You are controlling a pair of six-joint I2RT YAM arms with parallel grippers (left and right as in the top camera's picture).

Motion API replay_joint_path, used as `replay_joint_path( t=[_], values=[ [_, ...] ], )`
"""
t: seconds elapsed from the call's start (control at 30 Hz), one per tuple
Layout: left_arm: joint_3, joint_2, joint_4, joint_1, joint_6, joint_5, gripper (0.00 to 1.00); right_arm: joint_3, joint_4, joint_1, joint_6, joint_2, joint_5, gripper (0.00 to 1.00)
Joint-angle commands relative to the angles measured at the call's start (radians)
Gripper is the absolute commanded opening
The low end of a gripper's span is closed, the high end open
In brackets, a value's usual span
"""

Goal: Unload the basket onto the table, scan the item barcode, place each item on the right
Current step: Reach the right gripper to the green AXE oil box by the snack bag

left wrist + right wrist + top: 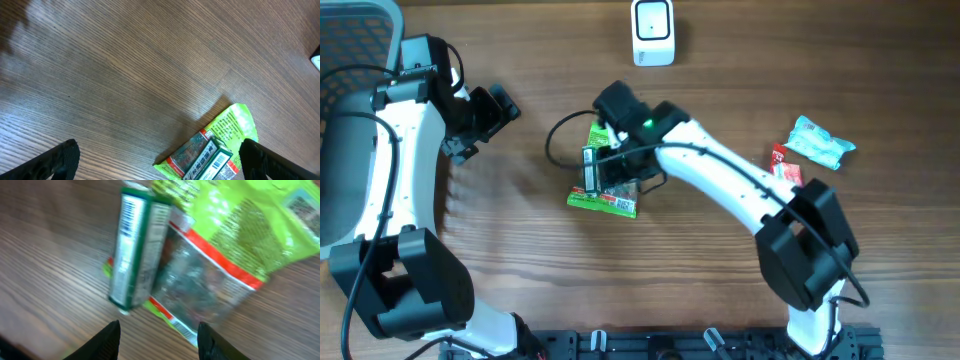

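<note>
Hovering above green box [132, 250], right gripper [160, 339] part-open, empty. Box lies on green packet [225, 245], mid-worktop [520, 260], well apart from scanner [653, 32]. Left gripper [160, 164] wide, empty. Judged early: grasp, carry, barcode presentation all undone.

In the right wrist view everything is blurry, so the words and stripes on the green box [134, 250] cannot be read. From above, the right arm [720, 172] covers part of the green packet [603, 201]. In the left wrist view the packet runs off the bottom edge, and only a white corner of the scanner [316, 59] shows. The red packet [786, 168] is partly hidden.
</note>
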Motion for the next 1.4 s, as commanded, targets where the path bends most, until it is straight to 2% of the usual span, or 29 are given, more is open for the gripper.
replay_joint_path(
  t=[0.0,0.07,0.2,0.57,0.8,1.03,1.27,1.37],
  values=[
    [-0.003,0.008,0.000,0.002,0.008,0.008,1.00,0.000,0.059,0.075,0.087,0.010,0.190,0.50],
    [-0.003,0.008,0.000,0.002,0.008,0.008,1.00,0.000,0.115,0.167,0.088,0.010,0.445,0.47],
    [-0.003,0.008,0.000,0.002,0.008,0.008,1.00,-0.001,0.164,0.230,0.088,0.018,0.615,0.56],
    [-0.003,0.008,0.000,0.002,0.008,0.008,1.00,-0.001,0.209,0.240,0.084,0.136,0.567,0.58],
    [-0.003,0.008,0.000,0.002,0.008,0.008,1.00,-0.003,0.207,0.239,0.085,0.141,0.557,0.49],
    [-0.003,0.008,0.000,0.002,0.009,0.008,1.00,-0.003,0.216,0.239,0.089,0.167,0.526,0.47],
    [-0.003,0.008,0.000,0.002,0.008,0.008,1.00,-0.003,0.216,0.238,0.087,0.187,0.528,0.29],
    [-0.003,0.008,0.000,0.002,0.008,0.008,1.00,0.000,0.196,0.225,0.084,0.172,0.539,0.17]
  ],
)
